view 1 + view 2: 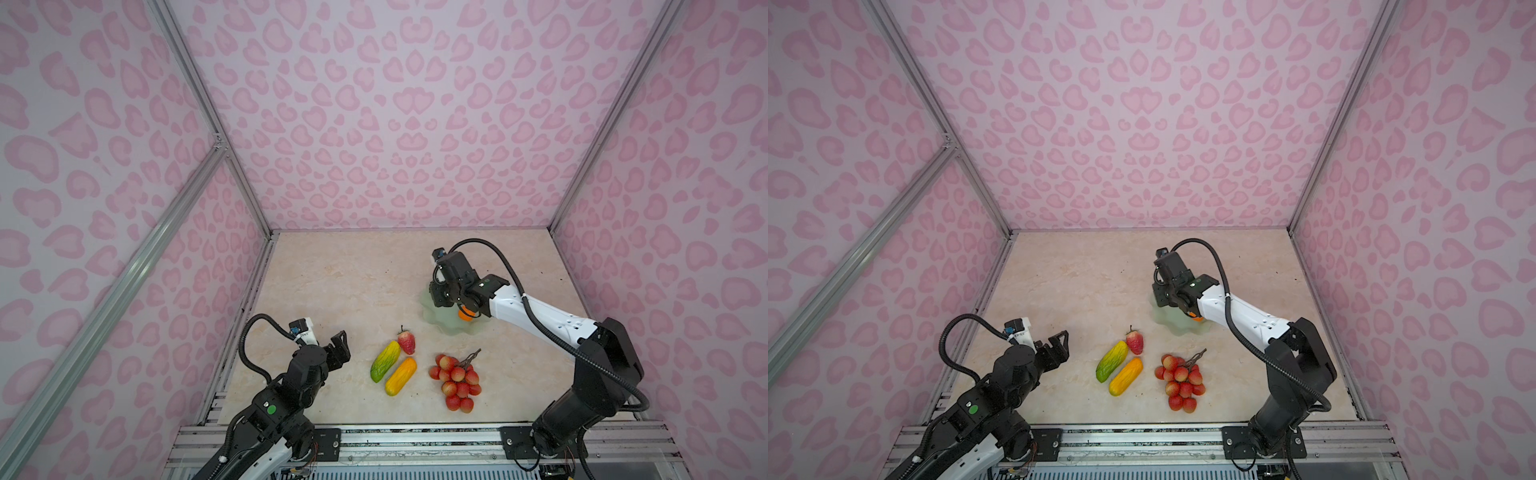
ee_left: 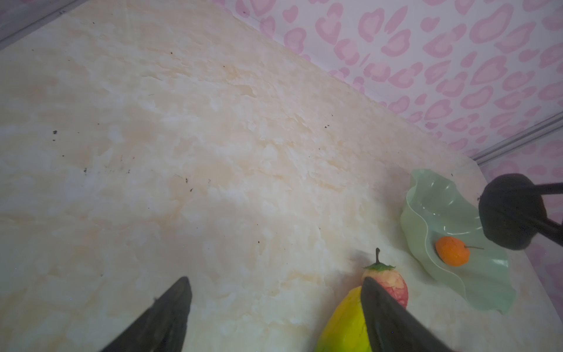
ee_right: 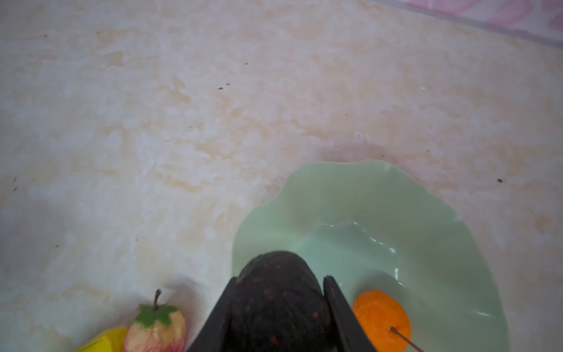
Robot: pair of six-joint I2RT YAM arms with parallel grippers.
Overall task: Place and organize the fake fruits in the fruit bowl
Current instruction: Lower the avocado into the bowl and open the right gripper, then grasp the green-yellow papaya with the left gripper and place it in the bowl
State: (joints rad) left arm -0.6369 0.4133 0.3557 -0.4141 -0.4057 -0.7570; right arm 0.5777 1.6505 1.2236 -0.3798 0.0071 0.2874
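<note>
Over the near-left rim of the pale mint-green glossy fruit bowl (image 3: 304,198) with its wavy edge, the right gripper (image 3: 280,279) holds a dark bumpy plastic avocado (image 3: 277,304). Its jaws press on both sides of the avocado. The fruit's round end pokes out past the fingertips. A small shiny orange ball (image 3: 380,317) lies inside the fruit bowl, just beside the gripper, with its thin stem pointing away from the avocado.

The fruit bowl sits on the right part of the cream marble table (image 1: 332,282), apart from the pink walls (image 1: 395,124). The far-left part of the table is bare, so there is lots of room there.

Near the front, a yellow-green oblong fruit (image 1: 385,360) and a yellow-orange oblong fruit (image 1: 400,376) lie side by side. Both slant from near-left to far-right. A red plastic strawberry (image 1: 407,341) sits at the far tip of the yellow-green oblong fruit, with its stem toward the back wall. A bunch of red-pink lychee balls (image 1: 457,382) lies to their right, and its brown stem points far-right.

The left gripper (image 1: 340,345) hangs by the table's left edge with its jaws wide apart and empty. A metal rail (image 1: 415,432) runs along the front edge.
</note>
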